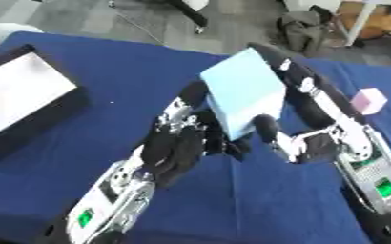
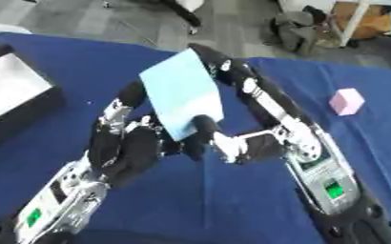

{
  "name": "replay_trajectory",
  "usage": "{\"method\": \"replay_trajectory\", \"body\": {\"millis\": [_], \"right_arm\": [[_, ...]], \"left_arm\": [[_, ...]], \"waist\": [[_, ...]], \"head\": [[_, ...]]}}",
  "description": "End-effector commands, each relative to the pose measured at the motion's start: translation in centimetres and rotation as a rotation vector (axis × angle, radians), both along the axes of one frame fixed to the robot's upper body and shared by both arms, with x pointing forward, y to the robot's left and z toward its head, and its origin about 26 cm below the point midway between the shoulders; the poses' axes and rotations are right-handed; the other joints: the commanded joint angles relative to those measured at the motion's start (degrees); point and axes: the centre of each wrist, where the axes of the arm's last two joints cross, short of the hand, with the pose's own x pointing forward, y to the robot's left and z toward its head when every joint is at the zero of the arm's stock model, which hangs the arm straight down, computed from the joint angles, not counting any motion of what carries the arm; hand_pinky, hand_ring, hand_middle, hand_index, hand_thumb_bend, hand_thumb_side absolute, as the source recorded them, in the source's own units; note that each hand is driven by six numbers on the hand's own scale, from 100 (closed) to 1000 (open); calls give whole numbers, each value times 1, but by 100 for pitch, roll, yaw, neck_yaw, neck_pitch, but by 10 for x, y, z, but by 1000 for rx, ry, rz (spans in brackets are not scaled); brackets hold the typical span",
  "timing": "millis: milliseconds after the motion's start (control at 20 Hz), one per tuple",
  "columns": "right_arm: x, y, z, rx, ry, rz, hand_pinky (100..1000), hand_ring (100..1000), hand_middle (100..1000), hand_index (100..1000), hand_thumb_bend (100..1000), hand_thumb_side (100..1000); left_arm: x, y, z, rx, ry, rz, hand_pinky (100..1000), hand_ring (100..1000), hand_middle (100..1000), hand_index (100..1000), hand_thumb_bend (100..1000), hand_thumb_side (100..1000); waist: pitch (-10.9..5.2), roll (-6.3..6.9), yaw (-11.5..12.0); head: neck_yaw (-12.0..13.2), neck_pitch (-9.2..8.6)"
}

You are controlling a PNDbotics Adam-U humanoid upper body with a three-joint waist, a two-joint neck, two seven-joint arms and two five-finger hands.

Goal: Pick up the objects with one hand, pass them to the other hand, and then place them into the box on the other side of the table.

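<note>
- My left hand (image 1: pixel 175 147) reaches up from the lower left, fingers curled against the lower left edge of the light blue box (image 1: pixel 245 93).
- My right hand (image 1: pixel 303 138) comes in from the lower right, fingers stretched up along the block's right side, thumb pressed on its lower front face.
- The block sits tilted between both hands, lifted above the blue table (image 1: pixel 257 205).
- A small pink cube (image 1: pixel 368 100) lies on the cloth, right of my right arm.
- A black tray with white lining (image 1: pixel 24 93) stands at the left edge, something red inside it.
</note>
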Motion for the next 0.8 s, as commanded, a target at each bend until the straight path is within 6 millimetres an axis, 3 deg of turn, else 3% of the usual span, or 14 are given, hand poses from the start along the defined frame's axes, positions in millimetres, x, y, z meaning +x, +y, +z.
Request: {"method": "replay_trajectory", "body": {"millis": [50, 200, 800], "right_arm": [[-2, -1, 7, 10, -9, -3, 829, 813, 498, 991, 100, 470], [-2, -3, 6, 23, 7, -20, 827, 812, 495, 990, 100, 470], [-2, -5, 5, 0, -17, -64, 846, 806, 490, 983, 100, 470]], "left_arm": [[0, -4, 4, -33, 23, -18, 687, 656, 626, 844, 1000, 776], [1, -3, 0, -37, 54, -25, 687, 657, 627, 844, 1000, 649], [3, -3, 2, -35, 72, -38, 683, 650, 620, 838, 1000, 640]], "waist": [[-73, 8, -7], [-71, 9, -10], [-81, 18, -32]], "head": [[-35, -13], [-43, -13], [-129, -13]]}}
